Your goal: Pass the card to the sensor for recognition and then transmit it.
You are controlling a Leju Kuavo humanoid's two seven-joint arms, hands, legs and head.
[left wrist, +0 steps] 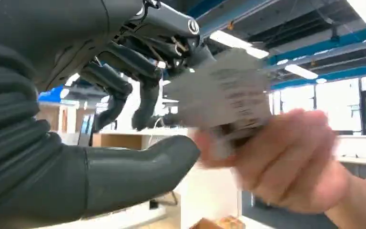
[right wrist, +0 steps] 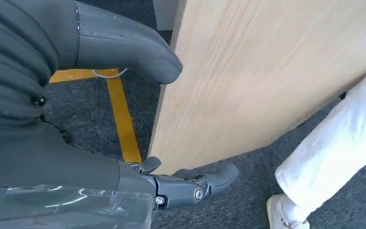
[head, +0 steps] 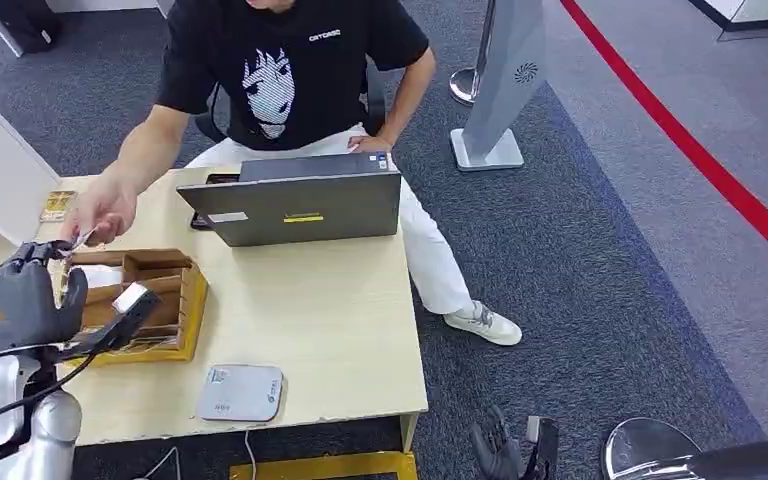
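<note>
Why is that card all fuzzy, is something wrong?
Nothing looks broken. The card is blurred because it sits at the left hand's fingertips while a person's hand grips it too. On the table, the wooden organizer, laptop and grey sensor pad sit normally.

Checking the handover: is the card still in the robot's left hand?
Cannot tell: the card sits at the left hand fingertips while a person's hand grips it.
</note>
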